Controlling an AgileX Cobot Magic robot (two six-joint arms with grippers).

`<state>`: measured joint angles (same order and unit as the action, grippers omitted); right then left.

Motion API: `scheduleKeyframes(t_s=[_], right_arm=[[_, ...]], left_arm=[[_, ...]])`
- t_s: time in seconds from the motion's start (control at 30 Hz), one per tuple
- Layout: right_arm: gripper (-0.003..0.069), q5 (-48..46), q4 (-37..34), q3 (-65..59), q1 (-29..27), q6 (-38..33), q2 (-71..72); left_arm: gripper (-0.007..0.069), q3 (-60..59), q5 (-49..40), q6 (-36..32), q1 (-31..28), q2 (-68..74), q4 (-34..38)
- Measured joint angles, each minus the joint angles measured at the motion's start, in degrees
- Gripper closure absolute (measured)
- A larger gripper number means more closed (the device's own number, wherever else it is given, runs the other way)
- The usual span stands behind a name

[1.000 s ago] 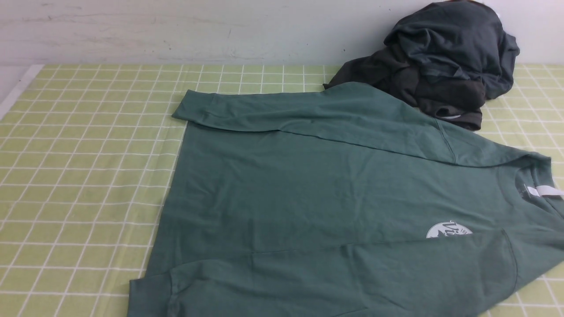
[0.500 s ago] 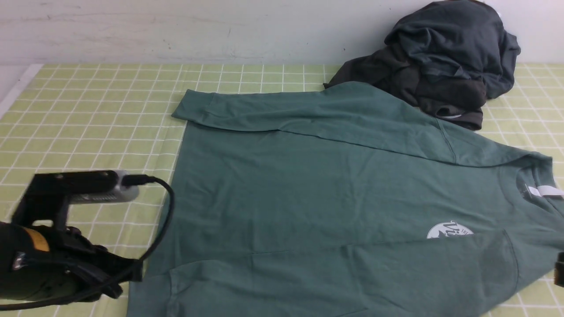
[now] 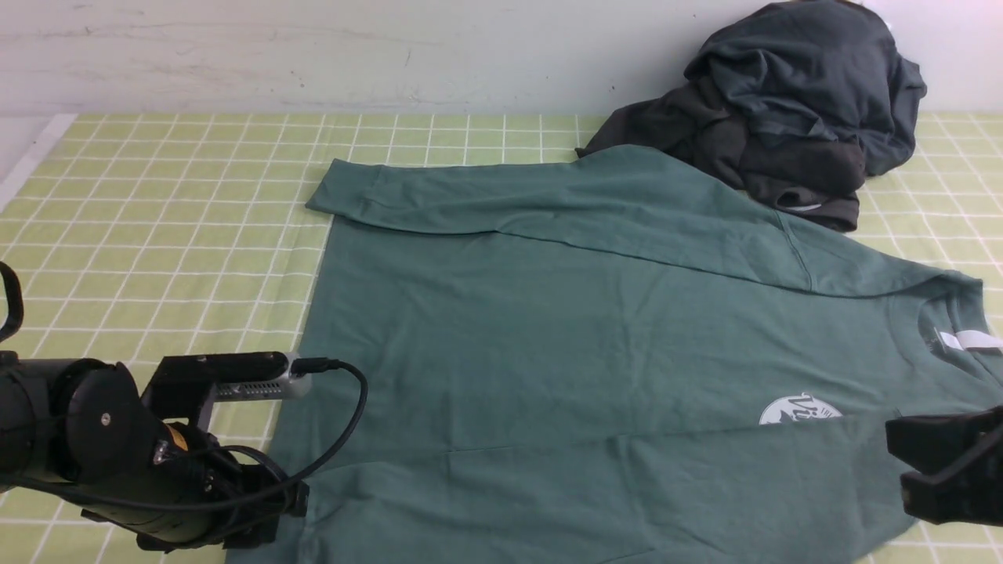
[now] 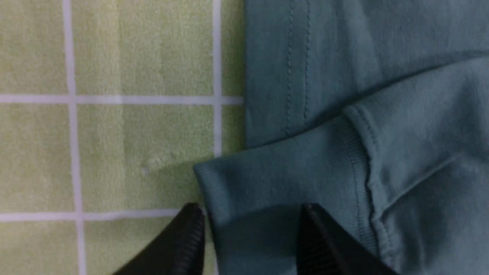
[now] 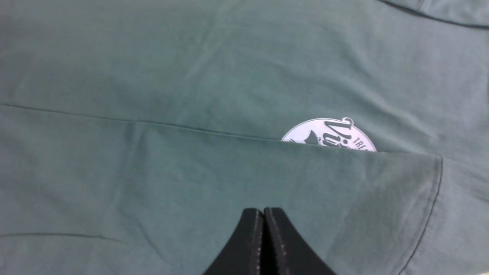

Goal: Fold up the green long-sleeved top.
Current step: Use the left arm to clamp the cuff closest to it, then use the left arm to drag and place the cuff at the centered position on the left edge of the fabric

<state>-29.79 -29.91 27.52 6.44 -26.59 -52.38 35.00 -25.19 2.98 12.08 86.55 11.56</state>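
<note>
- Your left gripper [image 4: 248, 233] is released. Its jaws stand apart at the bottom of the left wrist view and straddle the corner of the ribbed cuff [image 4: 282, 175], one over the checked cloth and one over fabric. That looks lined up to pinch the corner.
- Your right gripper [image 5: 263, 217] is clenched on nothing, jaws pressed together low in the right wrist view, above the near sleeve [image 5: 214, 179]. I judge it must open before it can take any cloth.
- The green long-sleeved top [image 3: 595, 337] lies flat across the centre and right of the front view, collar at the right edge. Both sleeves are laid over the body, but moving the near one further over it seems next.
- A round white print [image 5: 330, 133] sits half hidden under the sleeve edge; only "Vi" and "TRE" can be read.
- The white neck label [image 3: 970, 339] shows no legible writing.
- A heap of dark clothes [image 3: 783, 102] sits at the upper right, touching the top's far edge.
- The desk [image 3: 157, 219] carries it all.
</note>
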Motion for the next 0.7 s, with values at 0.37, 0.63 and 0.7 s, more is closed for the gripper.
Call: scheduleKeyframes(t_s=[0.37,0.63,0.7], right_arm=[[0.0672,0.0,-2.0,0.0,0.2,-0.2,0.0],[0.0672,0.0,-2.1,0.0,0.2,-0.2,0.0],[0.0672,0.0,-2.1,0.0,0.2,-0.2,0.0]], left_arm=[[0.0608,6.0,-5.1,-3.0,0.0,-5.8,0.0],[0.0608,22.5,-3.3,-9.9,0.0,-9.1,-0.6],[0.0608,25.5,-1.6,-10.1,0.0,-6.1,-1.8]])
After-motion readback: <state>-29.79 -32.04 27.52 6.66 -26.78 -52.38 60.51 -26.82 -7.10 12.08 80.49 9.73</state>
